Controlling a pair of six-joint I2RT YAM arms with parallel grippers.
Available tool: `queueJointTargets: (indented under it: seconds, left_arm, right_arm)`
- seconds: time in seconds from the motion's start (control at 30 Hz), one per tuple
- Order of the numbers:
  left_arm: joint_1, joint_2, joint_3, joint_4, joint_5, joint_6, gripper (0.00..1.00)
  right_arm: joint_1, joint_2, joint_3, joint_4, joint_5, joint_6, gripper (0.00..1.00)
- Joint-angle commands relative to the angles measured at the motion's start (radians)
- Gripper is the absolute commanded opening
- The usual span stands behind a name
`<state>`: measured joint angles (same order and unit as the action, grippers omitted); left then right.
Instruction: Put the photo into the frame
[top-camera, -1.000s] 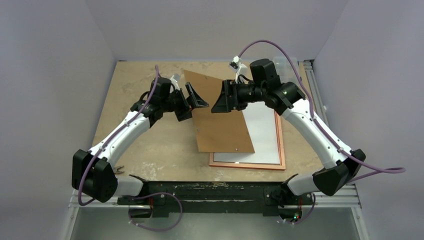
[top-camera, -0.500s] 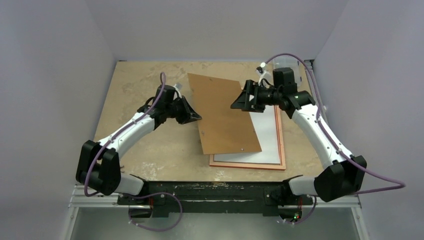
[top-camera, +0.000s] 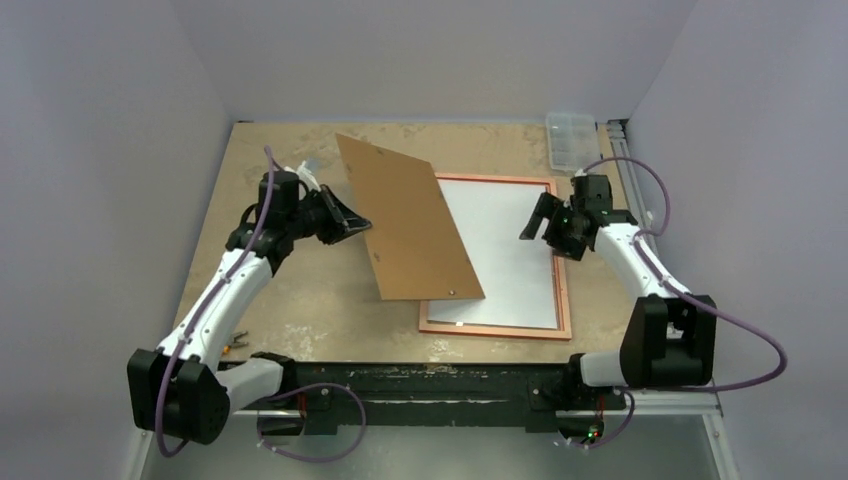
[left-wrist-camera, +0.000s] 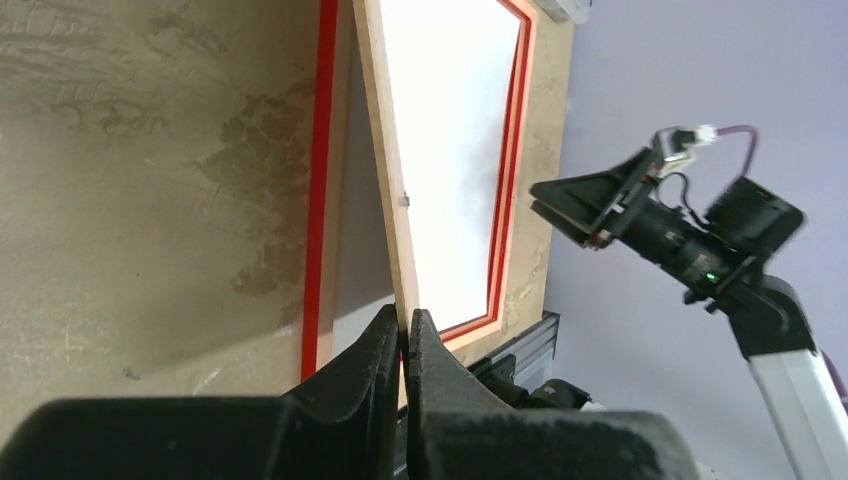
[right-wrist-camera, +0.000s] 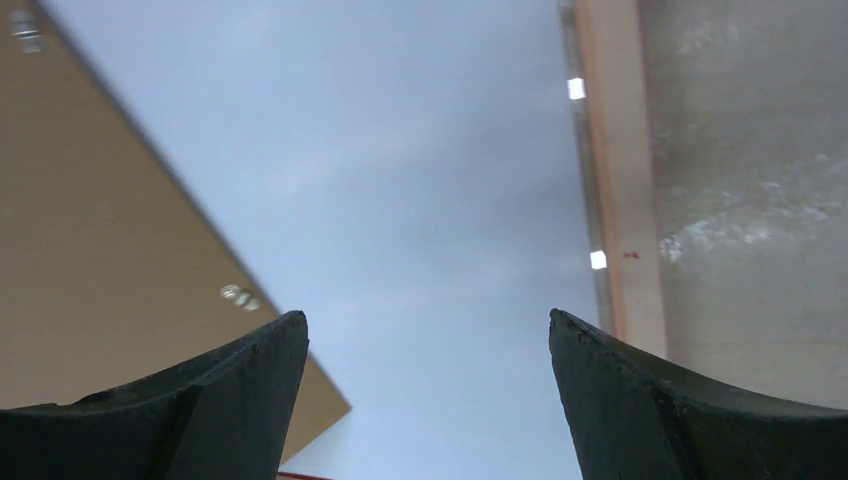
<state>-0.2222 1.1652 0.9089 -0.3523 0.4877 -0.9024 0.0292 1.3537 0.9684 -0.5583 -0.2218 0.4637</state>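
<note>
Board (top-camera: 410, 225) leaning over frame (top-camera: 563, 290) left side, left tool (top-camera: 352, 222) clenching its edge, right tool (top-camera: 533, 217) hanging released above frame, photo (top-camera: 505, 240) lying white-side-up inside frame.

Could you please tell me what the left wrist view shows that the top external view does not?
Only the left wrist: a close look at the left gripper shut on the thin edge of the backing board, and at the red side of the frame. Only the top: the board's whole brown face and both arm bases. Both: the photo white side up, the open right gripper.
</note>
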Motion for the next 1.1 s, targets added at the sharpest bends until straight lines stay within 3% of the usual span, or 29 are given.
queueJointTargets:
  seconds: [0.0, 0.13, 0.3, 0.7, 0.77, 1.07]
  left_arm:
    - [0.030, -0.088, 0.082, -0.031, 0.096, 0.062, 0.00]
    - [0.045, -0.139, 0.133, -0.039, 0.162, 0.055, 0.00]
    - [0.067, -0.187, 0.178, -0.041, 0.216, 0.031, 0.00]
    - [0.168, -0.264, 0.211, -0.008, 0.343, -0.048, 0.00]
    - [0.190, -0.270, 0.206, -0.006, 0.356, -0.052, 0.00]
    - [0.271, -0.263, 0.148, -0.031, 0.400, -0.025, 0.00]
  right_arm:
    - [-0.020, 0.044, -0.053, 0.085, 0.259, 0.008, 0.89]
    - [-0.026, 0.085, -0.057, 0.105, 0.380, 0.016, 0.90]
    - [-0.089, 0.104, -0.065, 0.135, 0.398, 0.048, 0.86]
    - [-0.166, 0.315, -0.031, 0.175, 0.173, 0.019, 0.76]
    - [-0.164, 0.328, -0.021, 0.176, 0.154, 0.014, 0.73]
    - [-0.070, 0.391, 0.037, 0.153, 0.109, -0.056, 0.37]
